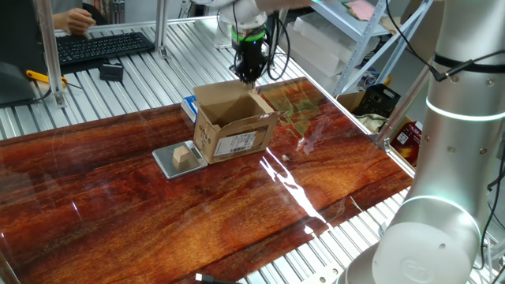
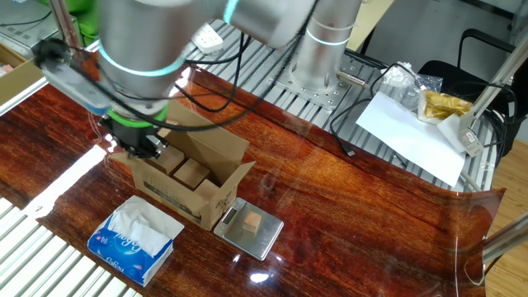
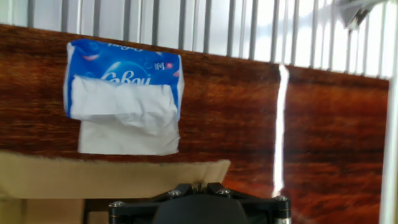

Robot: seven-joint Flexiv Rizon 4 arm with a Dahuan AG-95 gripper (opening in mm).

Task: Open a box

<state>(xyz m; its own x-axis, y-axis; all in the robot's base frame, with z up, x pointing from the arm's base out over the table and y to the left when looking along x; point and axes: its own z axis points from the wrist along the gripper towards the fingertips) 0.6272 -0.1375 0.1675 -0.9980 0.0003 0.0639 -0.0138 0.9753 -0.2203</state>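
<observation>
The box (image 1: 233,124), a small corrugated carton with flaps already lifted, is seen mid-table on the glossy red-brown wooden tabletop (image 1: 142,213), with the gripper (image 1: 248,72) poised at its far top edge, jaws fully closed and nothing held. The cardboard is judged light and fairly stiff but easily creased, likely to slide on the slick surface, and best worked by a flap's free edge. A blue-and-white tissue packet (image 2: 132,240) and a small scale (image 2: 247,232) are set just beside it; shelving and a keyboard (image 1: 102,45) are seen beyond.
</observation>
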